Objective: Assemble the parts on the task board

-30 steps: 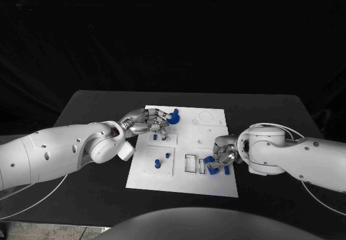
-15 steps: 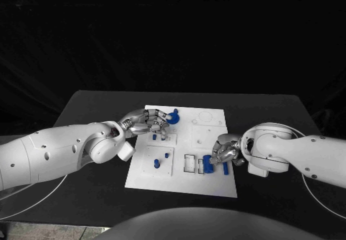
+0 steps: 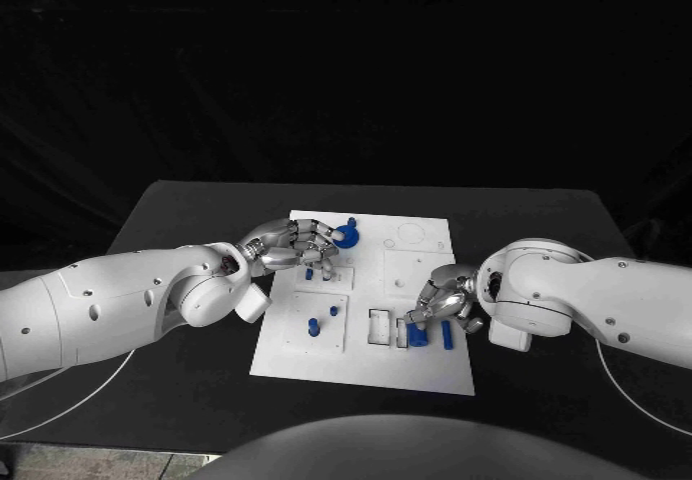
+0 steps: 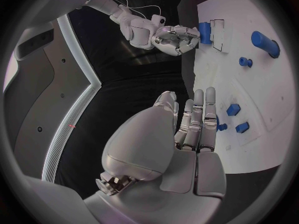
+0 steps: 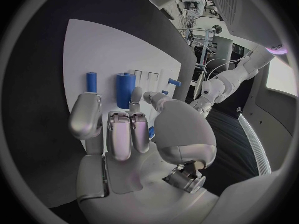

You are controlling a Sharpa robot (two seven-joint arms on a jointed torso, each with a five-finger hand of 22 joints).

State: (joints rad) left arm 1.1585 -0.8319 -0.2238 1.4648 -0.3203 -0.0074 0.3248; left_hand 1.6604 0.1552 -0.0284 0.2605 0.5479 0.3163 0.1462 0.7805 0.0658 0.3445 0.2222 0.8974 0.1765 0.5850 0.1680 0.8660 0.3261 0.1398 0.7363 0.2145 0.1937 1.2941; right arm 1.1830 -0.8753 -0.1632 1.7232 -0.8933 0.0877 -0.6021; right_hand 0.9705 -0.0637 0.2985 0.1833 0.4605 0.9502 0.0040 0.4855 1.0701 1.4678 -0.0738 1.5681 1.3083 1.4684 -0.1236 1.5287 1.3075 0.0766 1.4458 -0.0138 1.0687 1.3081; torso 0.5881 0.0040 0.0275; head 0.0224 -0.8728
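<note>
Blue block [image 3: 417, 334] lies on its side on the board [image 3: 433, 375], right hand [image 3: 440, 299] touching.

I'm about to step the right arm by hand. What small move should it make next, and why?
Probably close the fingers around the blue block to grasp it. The right hand has its fingers on the block, which lies loose on the task board beside the open rectangular slots.

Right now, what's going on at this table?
The robot is assembling blue parts on the white task board. Its right hand touches a blue block by the rectangular slots at the board's near end, a thin blue bar beside it. Its left hand rests at the far end, next to a blue peg.
</note>
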